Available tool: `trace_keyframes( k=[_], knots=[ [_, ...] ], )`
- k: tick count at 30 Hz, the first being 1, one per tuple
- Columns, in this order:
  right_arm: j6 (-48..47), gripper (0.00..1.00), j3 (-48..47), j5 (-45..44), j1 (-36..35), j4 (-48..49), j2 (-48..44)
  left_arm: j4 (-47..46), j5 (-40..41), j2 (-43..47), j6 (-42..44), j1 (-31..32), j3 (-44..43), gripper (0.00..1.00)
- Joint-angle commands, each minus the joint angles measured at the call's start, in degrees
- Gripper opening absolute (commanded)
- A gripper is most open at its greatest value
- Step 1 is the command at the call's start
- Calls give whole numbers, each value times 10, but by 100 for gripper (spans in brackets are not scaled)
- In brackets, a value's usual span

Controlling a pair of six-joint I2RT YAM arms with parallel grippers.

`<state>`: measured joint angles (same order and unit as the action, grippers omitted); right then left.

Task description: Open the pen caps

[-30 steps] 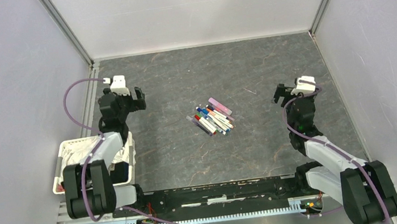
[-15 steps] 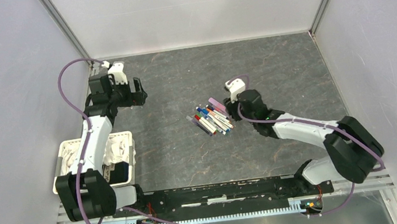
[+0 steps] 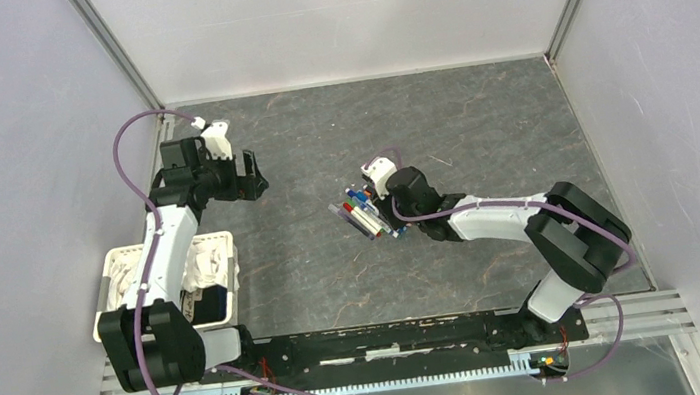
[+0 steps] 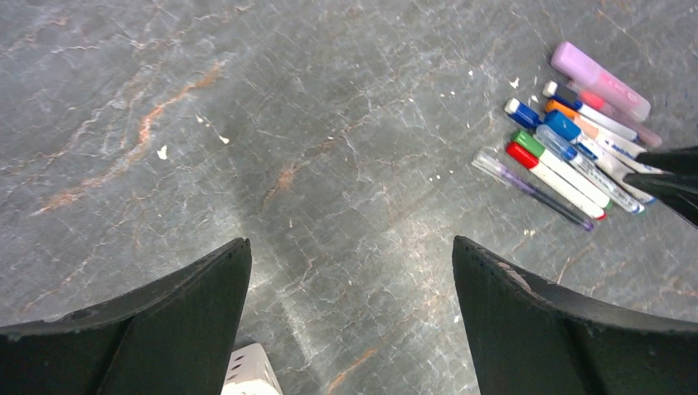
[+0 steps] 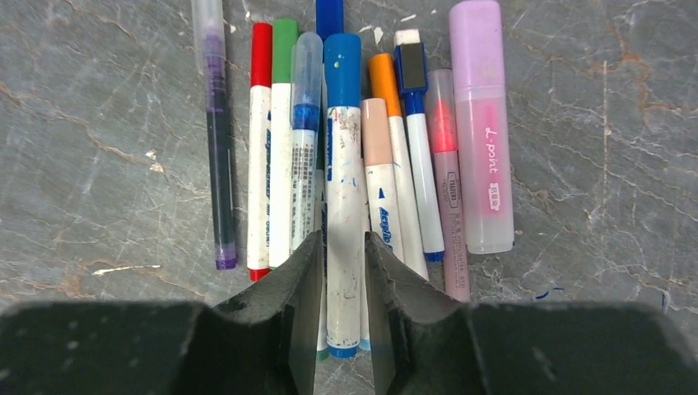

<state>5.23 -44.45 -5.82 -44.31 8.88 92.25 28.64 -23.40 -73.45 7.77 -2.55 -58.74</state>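
Observation:
Several pens (image 3: 371,212) lie side by side mid-table, caps on; the pen caps are blue, red, green, orange and lilac. In the right wrist view my right gripper (image 5: 342,239) stands over the pile, its fingers pressed close on either side of the white barrel of the blue-capped pen (image 5: 344,164), which still lies among the others. Its blue cap (image 5: 342,70) points away from the fingers. My left gripper (image 3: 248,175) hovers open and empty at the far left, well apart from the pens (image 4: 568,156).
A white basket (image 3: 117,261) with crumpled white material sits at the near left by the left arm. A lilac highlighter (image 5: 481,123) and a slim purple pen (image 5: 216,140) bound the pile. Grey walls enclose the table.
My right arm swung from the right side over to the pile and its jaws narrowed onto the blue-capped pen. The left arm stretched slightly forward, still open.

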Motion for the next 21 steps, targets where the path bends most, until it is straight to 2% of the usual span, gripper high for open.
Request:
trace_keyframes(
  k=[1, 15, 16, 19, 21],
  knots=[
    [-12, 30, -29, 15, -2, -1, 21, 19, -53, 24, 37, -3, 6, 98],
    [-12, 28, -28, 38, -4, 13, 56, 32, -96, 41, 47, -2, 5, 100],
    [-14, 27, -29, 39, -4, 12, 54, 32, -98, 41, 47, -2, 5, 100],
    [-19, 12, -33, 36, -3, 4, 38, 34, -106, 40, 48, -2, 1, 100],
    [-21, 6, -33, 35, -3, 3, 19, 39, -118, 39, 50, -2, -2, 100]
  ],
)
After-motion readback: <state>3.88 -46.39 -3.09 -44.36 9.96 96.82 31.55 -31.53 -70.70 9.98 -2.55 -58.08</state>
